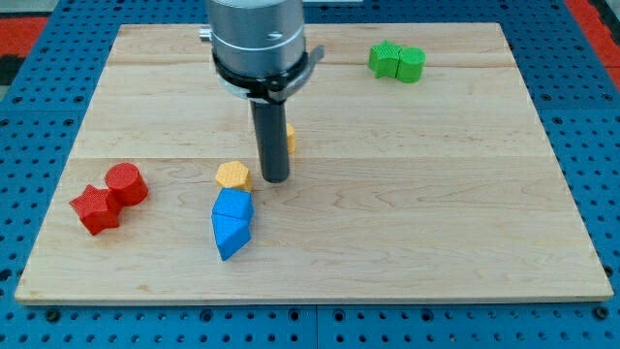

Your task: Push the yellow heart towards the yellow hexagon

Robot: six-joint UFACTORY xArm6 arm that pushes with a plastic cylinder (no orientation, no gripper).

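Note:
The yellow hexagon (233,175) lies left of the board's middle, touching the top of a blue block (233,205). The yellow heart (290,139) is mostly hidden behind my rod; only a sliver shows at the rod's right side. My tip (275,178) rests on the board just right of the yellow hexagon, with a small gap, and below the heart.
A second blue block (230,233) sits under the first. A red cylinder (126,183) and a red star-like block (95,209) lie at the view's left. Two green blocks (397,62) lie at the view's top right. The wooden board (436,194) ends in blue pegboard all round.

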